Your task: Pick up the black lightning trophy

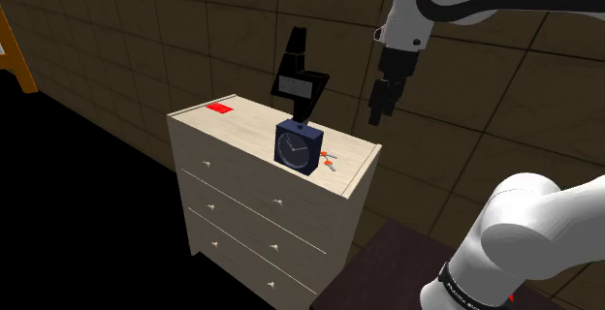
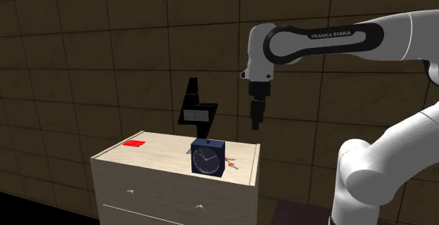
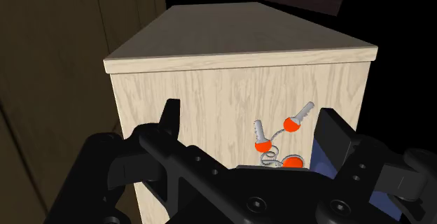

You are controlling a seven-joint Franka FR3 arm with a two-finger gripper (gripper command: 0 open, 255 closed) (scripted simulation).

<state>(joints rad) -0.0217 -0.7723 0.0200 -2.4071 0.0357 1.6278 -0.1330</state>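
Observation:
The black lightning trophy (image 1: 296, 71) stands upright at the back of a pale wooden dresser (image 1: 242, 126), behind a dark blue clock (image 1: 299, 148). My gripper (image 1: 379, 114) hangs in the air beyond the dresser's end, off the trophy toward the shoulder view's right and at about its height. The second exterior view shows the trophy (image 2: 197, 108) left of the gripper (image 2: 256, 123), with a clear gap between them. In the wrist view the gripper (image 3: 251, 114) is open and holds nothing; the dresser top (image 3: 203, 96) lies below it.
Orange-headed keys (image 1: 330, 161) lie beside the clock near the dresser's end, and appear between my fingers as keys (image 3: 280, 135) on the wood. A red card (image 1: 221, 108) lies at the far end. A tiled wall stands behind; a black area lies left of the dresser.

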